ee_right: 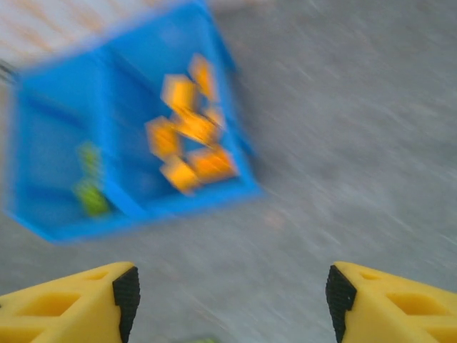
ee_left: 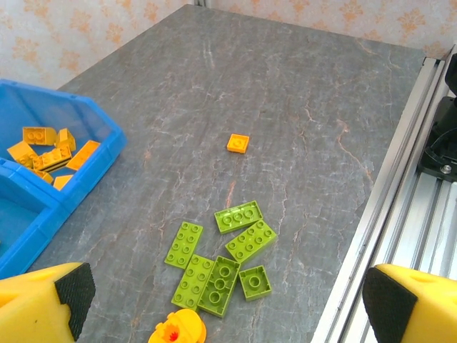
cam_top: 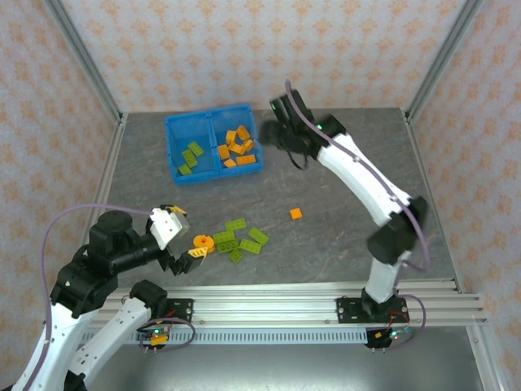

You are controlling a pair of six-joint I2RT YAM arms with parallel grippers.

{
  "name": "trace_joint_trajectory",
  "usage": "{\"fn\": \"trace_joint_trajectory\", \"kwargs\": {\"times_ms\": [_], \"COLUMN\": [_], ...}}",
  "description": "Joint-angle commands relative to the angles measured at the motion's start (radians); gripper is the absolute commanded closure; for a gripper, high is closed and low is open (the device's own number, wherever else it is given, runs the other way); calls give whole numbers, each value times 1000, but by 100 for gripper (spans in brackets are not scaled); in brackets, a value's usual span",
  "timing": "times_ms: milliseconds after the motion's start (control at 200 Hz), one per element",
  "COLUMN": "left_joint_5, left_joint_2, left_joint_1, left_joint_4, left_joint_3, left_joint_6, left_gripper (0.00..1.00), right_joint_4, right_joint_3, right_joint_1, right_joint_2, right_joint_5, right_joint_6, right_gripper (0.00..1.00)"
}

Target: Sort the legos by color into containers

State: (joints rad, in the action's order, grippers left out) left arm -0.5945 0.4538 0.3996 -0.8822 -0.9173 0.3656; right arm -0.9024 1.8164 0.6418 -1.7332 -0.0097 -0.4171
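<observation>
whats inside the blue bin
The bright blue rectangular plastic bin holds lime green bricks in its left compartment, orange bricks in its right. Anything beneath the orange heap is covered.

Place: a lab-style robot cell.
Walls: patterned panels [cam_top: 269,49] in aluminium posts [cam_top: 83,53].
Bench: grey stone-look bench [cam_top: 342,204], aluminium rail [cam_top: 285,305] at its near edge.

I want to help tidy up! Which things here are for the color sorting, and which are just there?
For the job:
blue bin
orange bricks and green bricks inside it
loose green bricks
small orange brick
round orange piece

Just there:
metal rail
purple cable
patterned walls
</observation>
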Motion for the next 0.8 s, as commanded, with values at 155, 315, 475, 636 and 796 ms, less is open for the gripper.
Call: {"fn": "trace_joint_trajectory", "kwargs": {"times_ms": [155,315,475,636,796], "left_joint_5": [-60,-97,-114,-95,-98], "left_joint_2": [38,76,62,7,-40], "left_joint_1": [-3,-2,-3,-2,-2], "left_joint_4": [60,-31,-144,-150,-103], "left_joint_3": [34,11,-1,27,60], "left_joint_6": [12,88,155,117,90], "left_gripper": [0,0,0,0,0], "right_joint_4": [-115,-96,-73,-28,20], "right_joint_3": [-428,-440,-405,-426,-441], "right_joint_1": [-7,-8,-14,-49,-78], "right_joint_2": [43,-86,-184,-229,-243], "right_joint_5": [-97,-88,-92,-117,-175], "right_joint_6": [150,175,226,232,250], "right_gripper": [22,23,30,38,43]}}
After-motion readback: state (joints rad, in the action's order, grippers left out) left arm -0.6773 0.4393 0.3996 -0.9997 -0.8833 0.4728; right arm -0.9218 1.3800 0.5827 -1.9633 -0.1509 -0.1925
